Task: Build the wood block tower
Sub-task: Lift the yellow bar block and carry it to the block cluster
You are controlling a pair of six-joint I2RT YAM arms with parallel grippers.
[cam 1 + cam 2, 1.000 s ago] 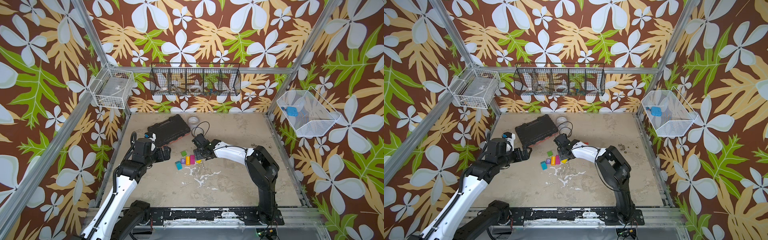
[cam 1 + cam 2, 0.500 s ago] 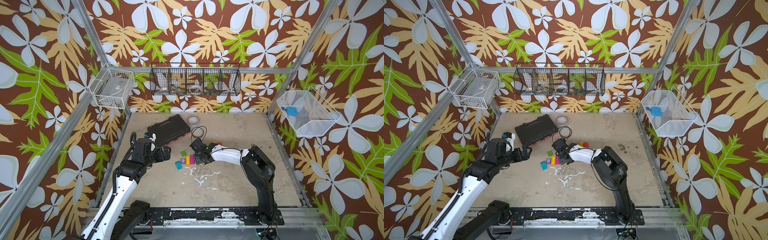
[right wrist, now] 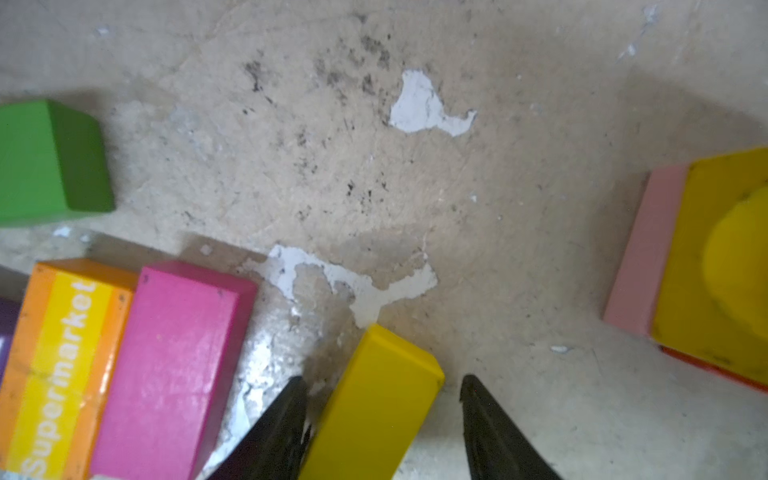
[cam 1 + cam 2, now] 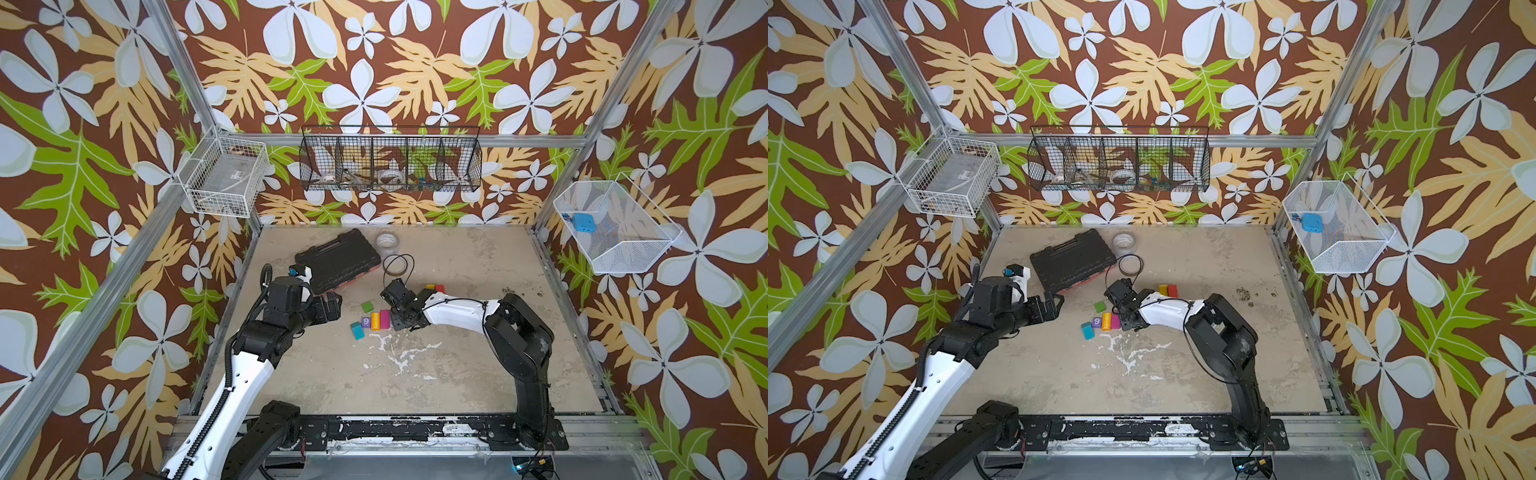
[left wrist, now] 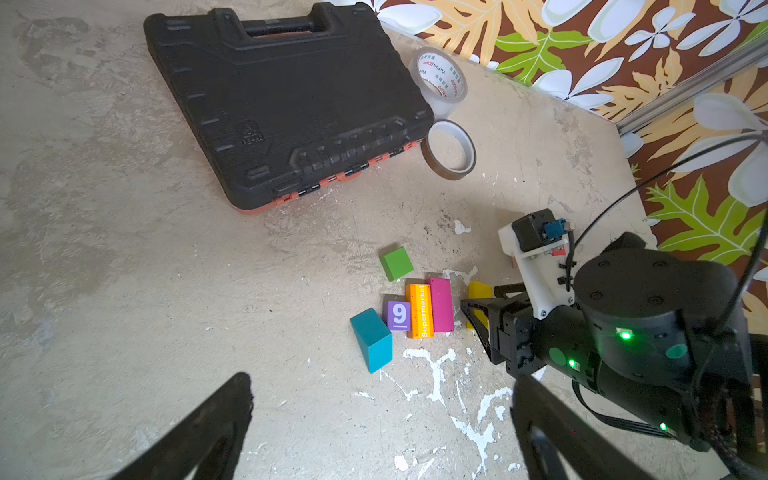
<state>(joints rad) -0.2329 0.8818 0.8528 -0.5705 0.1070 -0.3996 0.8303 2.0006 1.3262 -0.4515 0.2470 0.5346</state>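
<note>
- Yellow painted wood brick: flat on the worn beige surface, between the jaws of the right claw.
- Points its long axis straight out from that claw, slightly skewed to the fingers, short width across the jaws.
- Right claw not yet clenched: one finger about touching the brick's side, the other apart from it by a visible gap.
- Nearer arm by far: the right. Left claw spread wide, holding nothing, well apart beyond the row of blocks.
- Just beside the brick, a row touching side by side: magenta wood brick, orange "Supermarket" block, purple "9" cube. Teal slanted wood block at the row's far end, green wood cube a little apart.
- Tightest spot: magenta wood brick near the finger on that side, likely nudged by a skewed grip or a careless lift.
- Probable destination: small stack of yellow arch block over pink and red pieces, across bare surface on the other side, nothing between.
- Black plastic tool case, clear tape roll and brown tape ring farther off, out of the way.
</note>
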